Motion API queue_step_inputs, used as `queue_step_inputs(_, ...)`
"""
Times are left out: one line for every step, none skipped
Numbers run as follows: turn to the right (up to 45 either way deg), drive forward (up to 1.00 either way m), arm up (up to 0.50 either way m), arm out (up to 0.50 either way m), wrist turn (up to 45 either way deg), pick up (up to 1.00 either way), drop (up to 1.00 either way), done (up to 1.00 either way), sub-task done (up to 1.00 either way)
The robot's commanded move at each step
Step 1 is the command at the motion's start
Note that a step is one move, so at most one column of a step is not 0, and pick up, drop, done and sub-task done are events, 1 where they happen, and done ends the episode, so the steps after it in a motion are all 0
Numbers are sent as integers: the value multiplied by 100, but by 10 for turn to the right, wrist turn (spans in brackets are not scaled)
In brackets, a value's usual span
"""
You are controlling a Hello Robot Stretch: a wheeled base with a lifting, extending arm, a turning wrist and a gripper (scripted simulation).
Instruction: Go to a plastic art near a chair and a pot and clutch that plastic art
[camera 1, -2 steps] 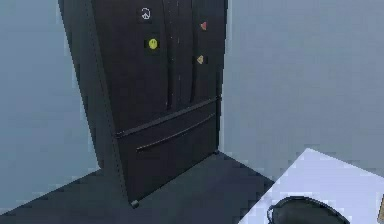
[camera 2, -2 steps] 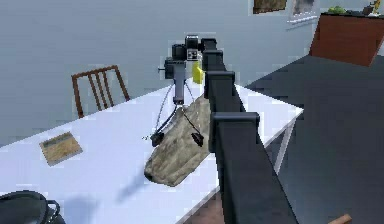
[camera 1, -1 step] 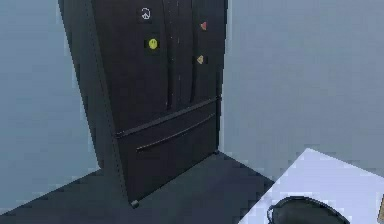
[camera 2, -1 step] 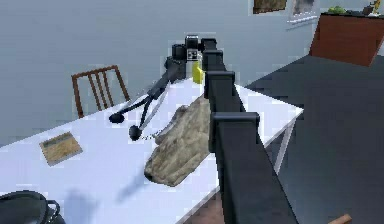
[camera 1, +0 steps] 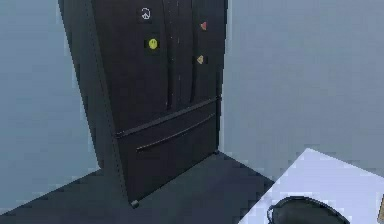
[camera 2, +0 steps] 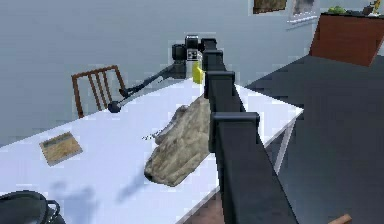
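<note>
approach: looking done. the robot is standing at the white worktop (camera 2: 100, 165), and a wooden chair (camera 2: 97, 85) and a dark pot (camera 2: 25, 211) are both sitting around it, as the task sentence asks.
reach: the arm (camera 2: 235, 140) is stretching out across the worktop, carrying the end effector (camera 2: 122, 99) at its far end.
end effector state: the thin fingers (camera 2: 145, 85) are pointing toward the chair at the worktop's far edge. i cannot tell how they are set, nor whether they are holding anything.
left to do: the clutch itself, i am judging, since the art is lying on the worktop rather than hanging from the fingers.
plastic art, place: the plastic art (camera 2: 178, 150) is lying flat on the worktop, nearer the robot than the end effector and toward the arm side view's right of the fingertips, well apart from them. the arm is crossing in front of one side of it.
plastic art, look: a tan-brown lump, rough and mottled like rock, longer than wide, lying aslant.
handling guess: bulky and uneven, so a narrow part is probably offering the better hold.
other things: a flat tan thing (camera 2: 62, 148) is lying nearer than the fingertips, toward the arm side view's left. a small yellow thing (camera 2: 197, 72) is sitting just beside the end effector's body. ahead, a black fridge (camera 1: 150, 90) is carrying small magnets (camera 1: 152, 44).
</note>
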Motion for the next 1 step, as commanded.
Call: queue_step_inputs(0,0,0,0,360,0,0,0,0)
